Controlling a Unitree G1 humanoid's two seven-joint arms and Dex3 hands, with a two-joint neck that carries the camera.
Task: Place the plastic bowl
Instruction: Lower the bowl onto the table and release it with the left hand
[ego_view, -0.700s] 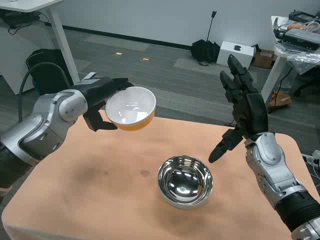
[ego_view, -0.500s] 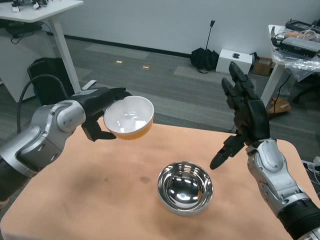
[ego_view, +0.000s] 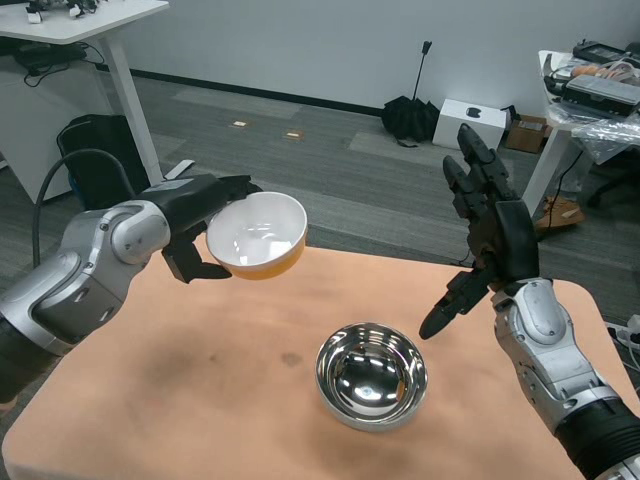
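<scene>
Holding the plastic bowl (ego_view: 257, 234) airborne at 10 o'clock of the steel bowl (ego_view: 371, 375), my left hand (ego_view: 195, 228) pinches its rim; right hand (ego_view: 488, 232) hovers spread. I fear that thin rim pinch slipping, tipping it.

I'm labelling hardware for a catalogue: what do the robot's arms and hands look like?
Both forearms are rounded silver-grey metallic shells with smooth curved panels, ending in darker black sections toward the body. The left hand and right hand are matte black, with many segmented, jointed fingers. A black cable loops behind the left arm. No markings or labels are legible.
</scene>
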